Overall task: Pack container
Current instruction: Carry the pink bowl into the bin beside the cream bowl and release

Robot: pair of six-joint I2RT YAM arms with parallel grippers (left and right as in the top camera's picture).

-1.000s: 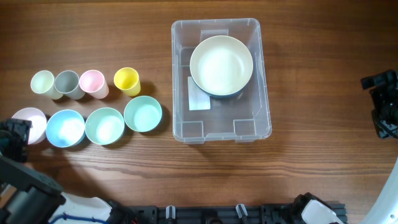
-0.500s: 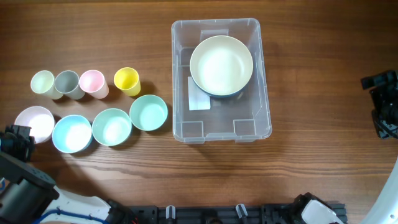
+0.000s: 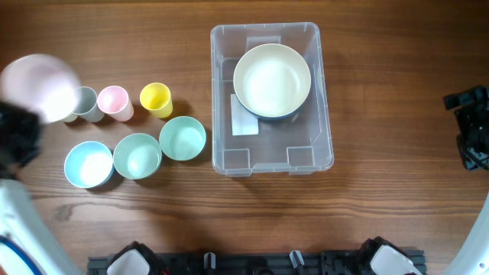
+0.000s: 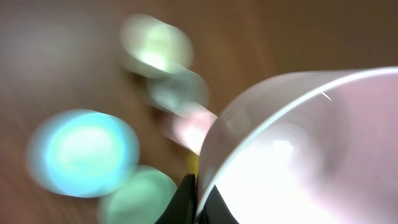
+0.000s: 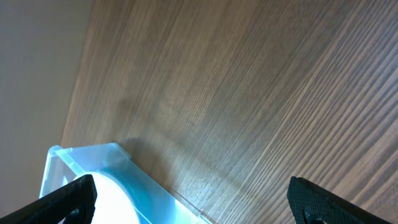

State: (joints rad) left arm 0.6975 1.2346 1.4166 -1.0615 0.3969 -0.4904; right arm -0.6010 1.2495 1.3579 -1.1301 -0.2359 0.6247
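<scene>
The container (image 3: 327, 114) is a clear bin on the table right of centre, with a cream bowl (image 3: 272, 79) stacked on a blue one inside it and a white label (image 3: 244, 116) on its floor. My left gripper (image 4: 198, 202) is shut on the rim of a pale pink bowl (image 4: 311, 155), one finger inside the rim and one outside. This pink bowl (image 3: 40, 85) hangs blurred above the far-left cups. My right gripper (image 3: 472, 130) stays open at the right table edge, well clear of the bin; a corner of the container (image 5: 87, 158) shows in its view.
A grey cup (image 3: 86, 103), a pink cup (image 3: 114, 101) and a yellow cup (image 3: 156, 98) stand in a row at the left. In front of them sit a blue bowl (image 3: 89, 163), a green bowl (image 3: 137, 155) and a teal bowl (image 3: 182, 138).
My left gripper shut on the pink bowl's rim and lifted it off the table, up and toward the back left. The other bowls shifted slightly right. The right arm stayed still.
</scene>
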